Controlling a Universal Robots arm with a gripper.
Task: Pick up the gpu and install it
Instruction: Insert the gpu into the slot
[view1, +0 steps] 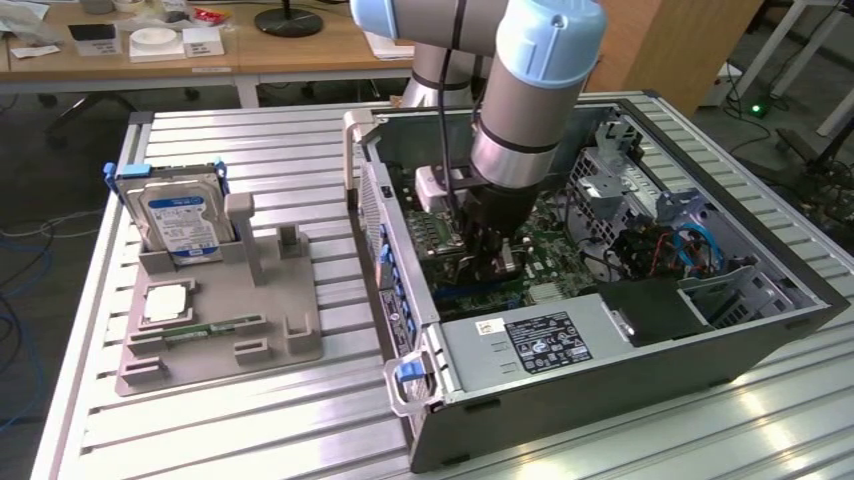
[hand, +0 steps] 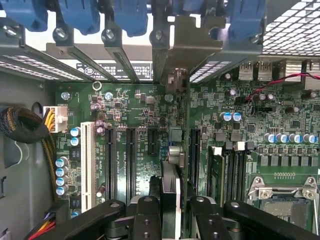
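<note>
In the exterior view's centre the fingers (hand: 146, 220) sit inside the computer case (view1: 641, 392). They clench the gpu (hand: 170, 186) edge-on over the motherboard (hand: 135, 100)

We record: table (view1: 267, 420), ribbed bare aluminium, satin sheen; computer case (view1: 601, 395), grey sheet metal, part perforated; holder (view1: 254, 300), matt grey plastic; hard drive (view1: 180, 220), bright metal, glossy label; gpu (hand: 170, 180), dark card, dull pale metal bracket; gripper (hand: 171, 202), matt black.
</note>
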